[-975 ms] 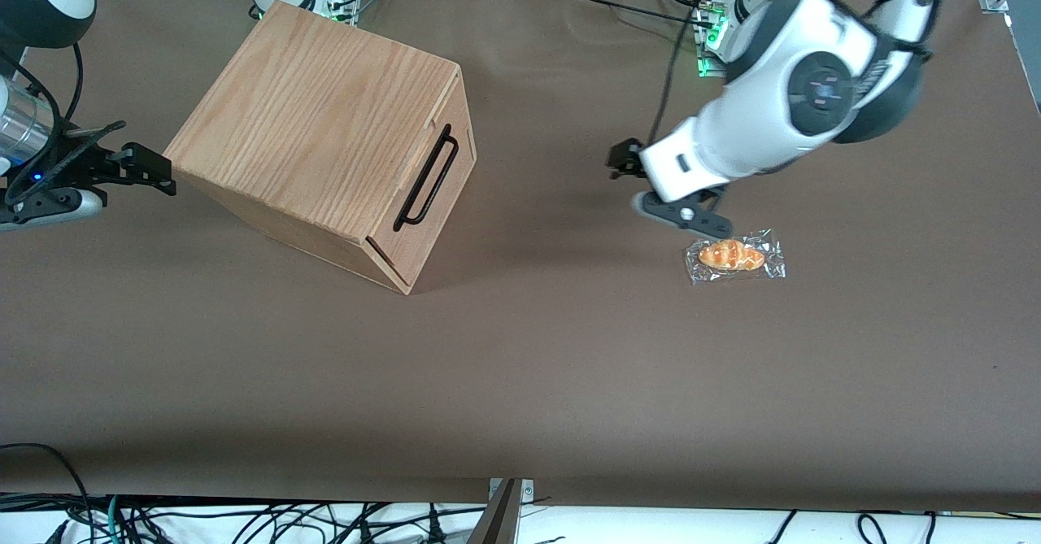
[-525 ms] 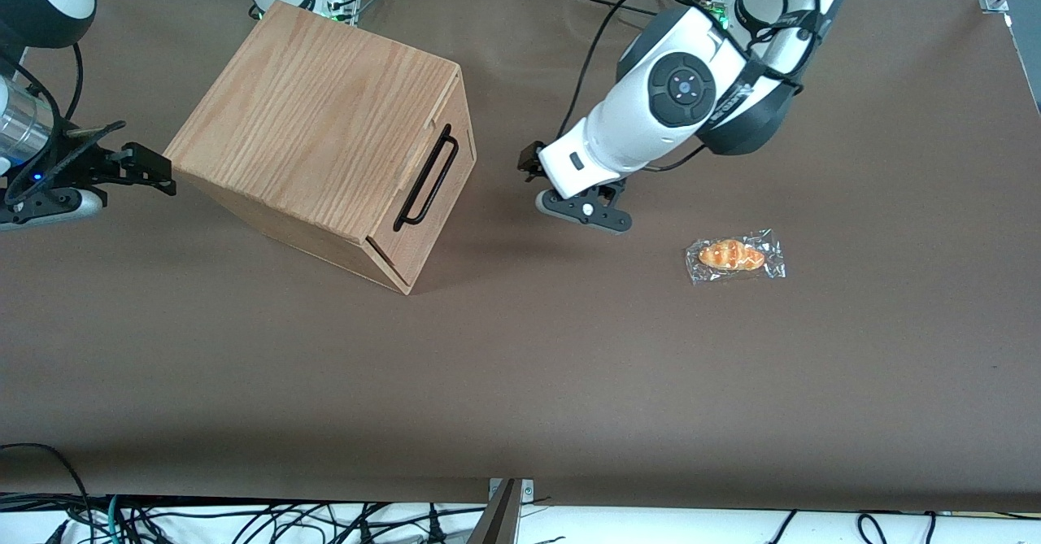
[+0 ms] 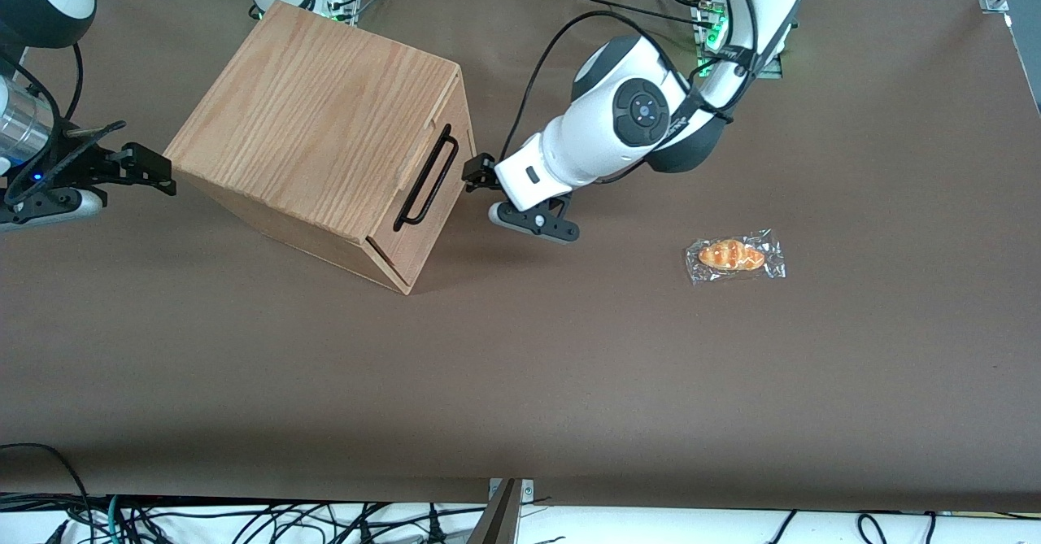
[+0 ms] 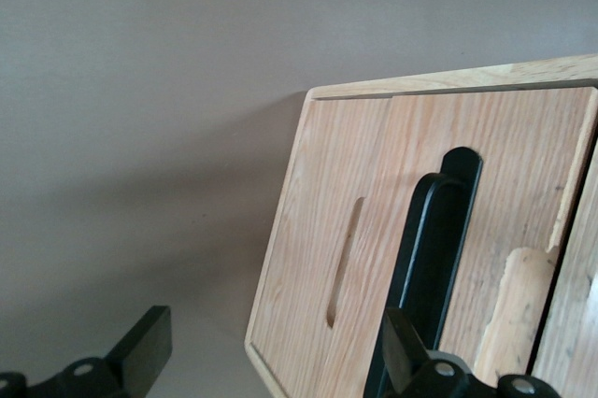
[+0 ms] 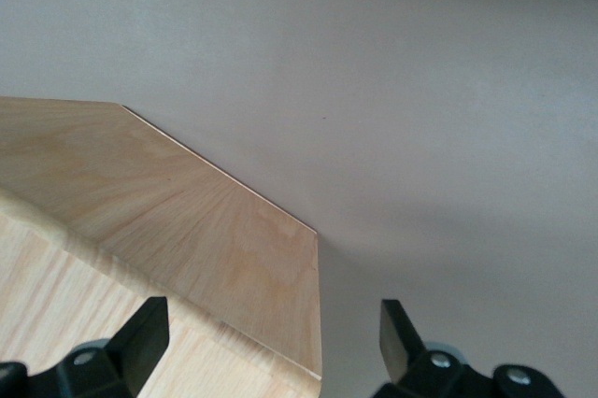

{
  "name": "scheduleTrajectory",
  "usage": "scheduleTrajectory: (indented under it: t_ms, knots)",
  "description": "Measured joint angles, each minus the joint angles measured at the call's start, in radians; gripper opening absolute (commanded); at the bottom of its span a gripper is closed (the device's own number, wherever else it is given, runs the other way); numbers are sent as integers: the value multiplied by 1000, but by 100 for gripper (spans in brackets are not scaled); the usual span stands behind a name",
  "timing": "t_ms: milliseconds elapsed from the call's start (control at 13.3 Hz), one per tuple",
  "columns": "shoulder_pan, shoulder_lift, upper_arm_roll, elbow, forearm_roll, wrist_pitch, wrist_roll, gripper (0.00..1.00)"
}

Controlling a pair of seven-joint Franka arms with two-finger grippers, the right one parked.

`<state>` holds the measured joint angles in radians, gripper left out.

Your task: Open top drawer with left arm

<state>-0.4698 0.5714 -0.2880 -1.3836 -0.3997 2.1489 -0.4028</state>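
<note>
Top drawer (image 3: 435, 194) shut, flush in the front of the wooden cabinet (image 3: 325, 113), toward the parked arm's end of the brown table (image 3: 520, 381). Long black bar handle (image 3: 426, 176) across the drawer front, nothing touching it. Left arm (image 3: 626, 125) bent high over the table, reaching toward the cabinet front. Gripper (image 3: 480, 176) just in front of the drawer, near the handle but apart from it. Fingers (image 4: 402, 356) spread wide, holding nothing. From the wrist camera, handle (image 4: 425, 277) close up, with a thin slot (image 4: 344, 262) in the wood beside it. Wrapped bread roll (image 3: 733, 256) flat on the table, well apart from the cabinet, toward the working arm's end and a bit nearer the front camera than the gripper.
</note>
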Motion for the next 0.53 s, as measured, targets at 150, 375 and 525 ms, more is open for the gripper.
scheduleTrajectory:
  t_ms: [150, 375, 525]
  knots:
    - [-26, 35, 0, 25, -1, 31, -1, 100]
    - [-54, 59, -1, 41, -25, 58, -1, 100]
    - [-70, 63, -1, 45, -26, 59, -2, 100]
